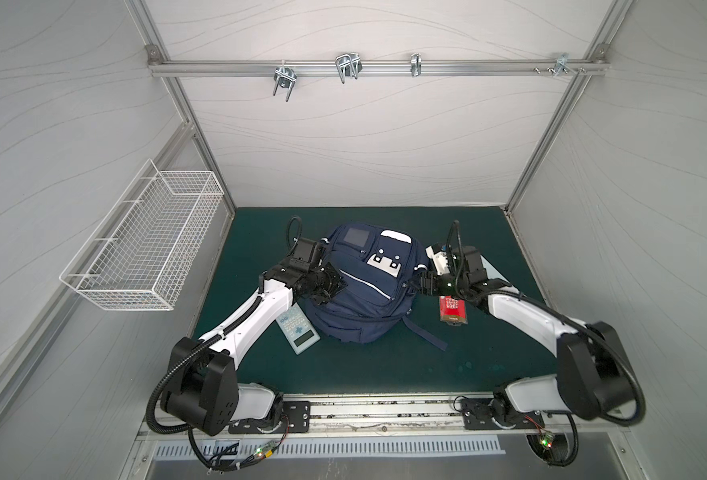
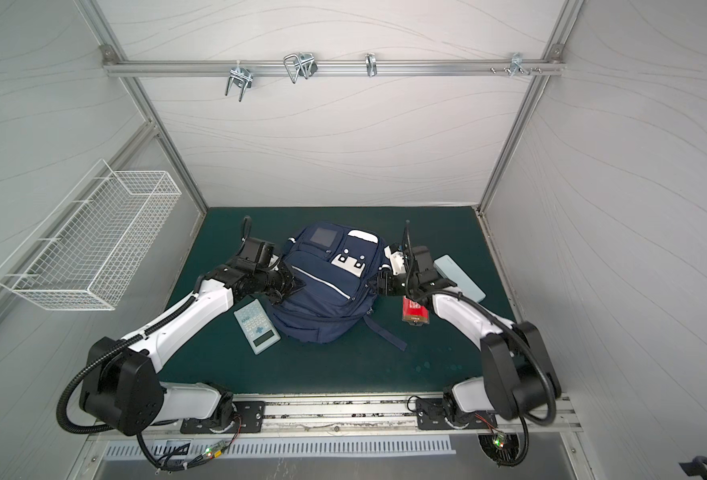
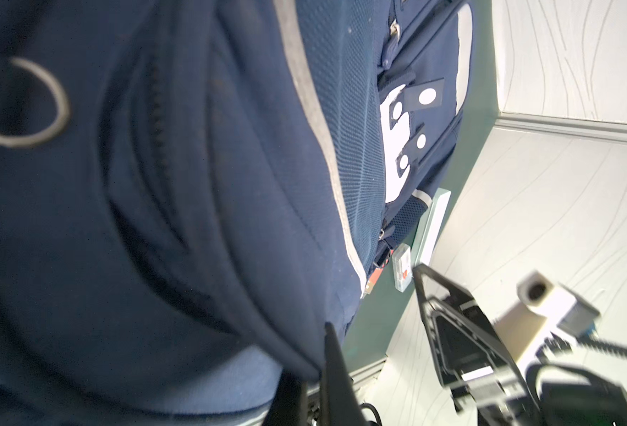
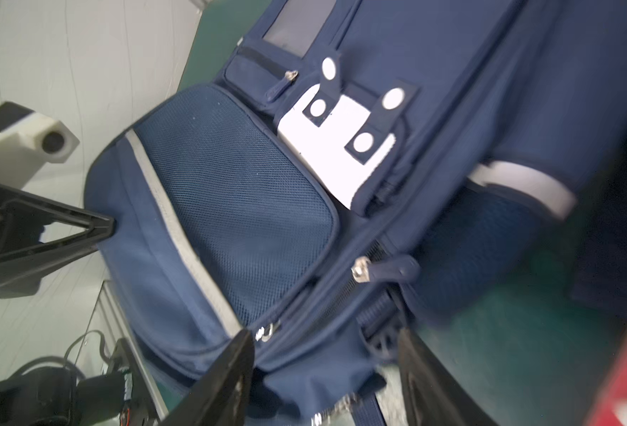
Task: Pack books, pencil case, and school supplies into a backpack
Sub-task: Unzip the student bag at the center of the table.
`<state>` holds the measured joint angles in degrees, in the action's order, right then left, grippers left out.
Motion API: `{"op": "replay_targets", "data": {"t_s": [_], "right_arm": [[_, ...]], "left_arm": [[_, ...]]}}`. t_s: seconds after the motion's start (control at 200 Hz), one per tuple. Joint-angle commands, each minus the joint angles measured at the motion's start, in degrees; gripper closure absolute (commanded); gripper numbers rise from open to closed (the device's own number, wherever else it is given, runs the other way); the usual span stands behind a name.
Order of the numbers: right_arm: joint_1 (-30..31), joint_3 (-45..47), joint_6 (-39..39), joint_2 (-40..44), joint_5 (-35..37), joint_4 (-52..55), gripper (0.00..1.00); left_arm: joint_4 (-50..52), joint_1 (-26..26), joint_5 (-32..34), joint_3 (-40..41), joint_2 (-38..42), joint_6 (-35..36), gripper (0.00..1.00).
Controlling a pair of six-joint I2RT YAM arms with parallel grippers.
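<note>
Surroundings: a white wire basket hangs on the left wall and metal hooks hang on the back rail, both well apart from the work. The backpack lies front side up in the middle of the green mat, with one strap trailing toward the robot. The calculator lies just beside the backpack's left flank, its far end covered by the left forearm. A red book lies to the right of the backpack, partly under the right wrist; I cannot tell whether another book sits beneath it. The pencil case lies beyond the right arm, which hides part of it. The small clear box sits just beside the case, seen from the left wrist.

Markings: the red book carries white print, too small to read. The calculator shows a teal cross key. The backpack's white patch bears dots only; no writing is legible.

Arms: both reach forward and bend inward to opposite flanks of the backpack. The left gripper is closed, pinching a fold of fabric at the left edge. The right gripper has its fingers apart, either side of the lower right edge near a zip puller, and grips nothing
</note>
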<state>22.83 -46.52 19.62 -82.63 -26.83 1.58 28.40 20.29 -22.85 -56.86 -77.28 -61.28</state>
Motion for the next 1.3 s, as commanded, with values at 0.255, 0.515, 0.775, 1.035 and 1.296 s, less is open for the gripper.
{"op": "replay_targets", "data": {"t_s": [0.255, 0.515, 0.775, 1.035, 1.296], "right_arm": [[-3.70, -8.47, -0.39, -15.71, -8.83, -2.15, 0.27], [-3.56, -5.36, 1.20, -17.39, -11.93, -4.93, 0.44], [-3.20, -1.57, 2.04, -12.29, -12.72, -5.49, 0.70], [-0.56, -1.02, 1.57, -11.02, -11.08, -3.97, 0.83], [1.27, -1.90, 0.44, -8.25, -6.52, -0.35, 1.00]], "left_arm": [[-6.83, -0.08, -3.82, -2.63, 3.62, 0.39, 1.00], [-7.43, -0.71, -3.42, -1.21, 3.07, 0.54, 1.00], [-8.21, -2.34, -3.08, 0.73, 2.66, 0.64, 1.00], [-8.98, -3.79, -3.39, 2.21, 2.06, 0.90, 1.00], [-9.57, -4.30, -3.51, 3.84, 1.41, 1.33, 1.00]]}}
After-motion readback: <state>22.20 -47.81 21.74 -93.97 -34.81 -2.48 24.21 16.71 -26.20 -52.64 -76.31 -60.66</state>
